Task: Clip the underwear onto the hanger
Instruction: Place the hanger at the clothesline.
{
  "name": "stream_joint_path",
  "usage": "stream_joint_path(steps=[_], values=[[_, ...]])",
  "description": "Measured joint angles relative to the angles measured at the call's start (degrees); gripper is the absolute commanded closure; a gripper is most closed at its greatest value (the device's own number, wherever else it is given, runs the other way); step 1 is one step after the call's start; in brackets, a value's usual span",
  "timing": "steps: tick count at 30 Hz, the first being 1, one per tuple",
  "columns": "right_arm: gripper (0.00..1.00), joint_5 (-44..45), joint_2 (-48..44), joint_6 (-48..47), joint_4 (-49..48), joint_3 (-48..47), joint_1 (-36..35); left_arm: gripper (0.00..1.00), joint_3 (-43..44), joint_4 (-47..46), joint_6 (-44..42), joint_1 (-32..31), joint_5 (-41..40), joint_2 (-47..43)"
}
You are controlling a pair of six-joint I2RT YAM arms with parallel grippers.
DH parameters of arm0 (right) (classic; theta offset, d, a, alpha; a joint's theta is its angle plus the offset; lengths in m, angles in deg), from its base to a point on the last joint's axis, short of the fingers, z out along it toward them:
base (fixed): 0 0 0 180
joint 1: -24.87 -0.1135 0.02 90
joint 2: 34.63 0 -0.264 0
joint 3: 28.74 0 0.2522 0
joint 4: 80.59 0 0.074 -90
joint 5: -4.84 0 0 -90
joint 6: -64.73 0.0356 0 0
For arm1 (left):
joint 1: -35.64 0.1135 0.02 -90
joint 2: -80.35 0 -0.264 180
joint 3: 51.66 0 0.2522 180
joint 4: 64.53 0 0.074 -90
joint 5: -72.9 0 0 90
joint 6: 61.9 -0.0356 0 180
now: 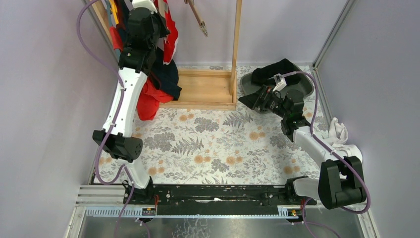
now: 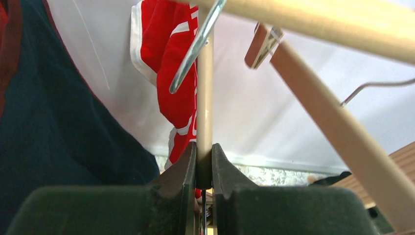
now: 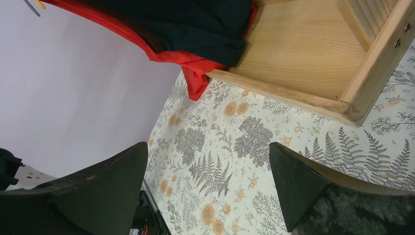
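My left gripper [image 1: 144,22] is raised to the clothes rack at the back left. In the left wrist view it [image 2: 204,164] is shut on a beige hanger bar [image 2: 204,112], with a metal hook [image 2: 195,49] just above. Red underwear with white trim [image 2: 169,63] hangs right behind the bar, and a wooden hanger arm [image 2: 323,117] with a clip [image 2: 262,44] slants to the right. From above, the red underwear [image 1: 171,34] hangs beside the gripper. My right gripper [image 1: 253,99] is open and empty well above the table [image 3: 208,166].
A navy garment [image 1: 167,79] and a red one [image 1: 147,104] drape over the wooden rack base [image 1: 205,87]. A rack post [image 1: 236,44] stands at the back. A grey basin [image 1: 302,89] holds black clothing [image 1: 272,72]. White cloth [image 1: 341,136] lies at the right edge.
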Motion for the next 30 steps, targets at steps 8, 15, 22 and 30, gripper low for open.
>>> stream_joint_path(steps=[8, 15, 22, 30], values=[[0.01, -0.6, 0.3, 0.9, -2.2, 0.7, 0.0, 1.0, 4.4, -4.2, -1.4, 0.7, 0.2, 4.2], [0.01, -1.0, 1.0, 1.4, -3.4, 0.8, 0.0, 1.0, 5.7, -7.4, -2.8, 0.8, 0.5, 8.1], [0.01, -1.6, 1.1, 1.6, -3.5, 1.2, 0.0, 1.0, 9.5, -8.9, -3.8, 1.4, 0.5, 10.9], [0.01, -1.8, 1.6, 1.7, -4.5, 1.2, 0.0, 1.0, 13.7, -8.7, -4.6, 1.7, 0.5, 14.2]])
